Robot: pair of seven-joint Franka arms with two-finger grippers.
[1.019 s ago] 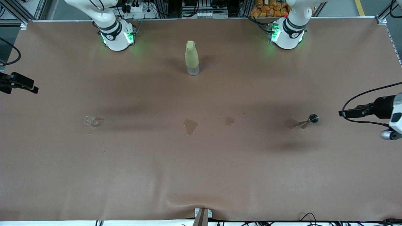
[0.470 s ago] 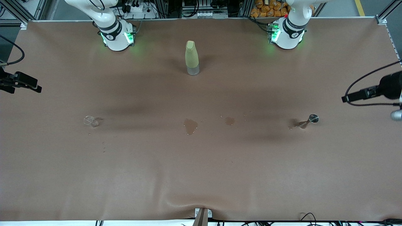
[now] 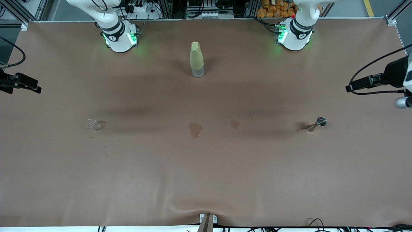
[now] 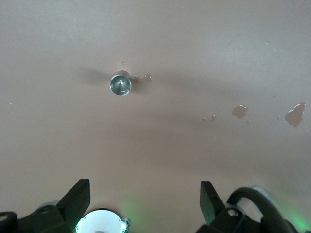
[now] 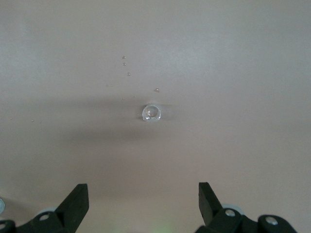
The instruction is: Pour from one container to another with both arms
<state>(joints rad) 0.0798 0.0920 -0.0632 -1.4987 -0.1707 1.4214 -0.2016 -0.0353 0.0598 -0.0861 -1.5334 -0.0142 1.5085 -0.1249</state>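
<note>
Two small cups standing apart on the brown table cover

The tiny clear glass cup (image 3: pixel 93 124) stands upright toward the right arm's end; the silvery hourglass-shaped measuring cup (image 3: pixel 321 121) stands upright toward the left arm's end, well apart, about equally near the front camera.

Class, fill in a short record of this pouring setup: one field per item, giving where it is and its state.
glass cup: standing on the table toward the right arm's end, untouched
metal measuring cup: standing toward the left arm's end, untouched
bottle: upright, farther from the front camera than both cups
spills: wet patches between the cups
left claw: open, empty, up above the measuring cup
right claw: open, empty, up above the glass cup
</note>
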